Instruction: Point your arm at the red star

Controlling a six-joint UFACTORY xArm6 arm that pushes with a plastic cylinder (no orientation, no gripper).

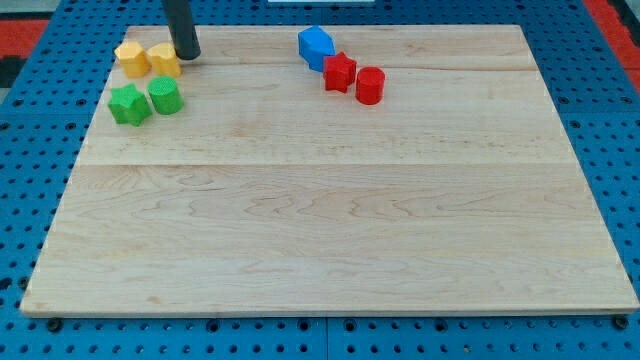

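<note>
The red star [339, 72] lies near the view's top, right of the middle, on the wooden board [330, 230]. A blue block [316, 46] touches its upper left and a red cylinder [370, 85] sits just to its right. My tip [187, 56] is far to the left of the red star, at the top left of the board. It stands right next to a yellow block [165, 60], on that block's right side.
Another yellow block [131, 58] sits left of the first. A green star [128, 104] and a green cylinder [164, 96] lie just below them. Blue pegboard surrounds the board on all sides.
</note>
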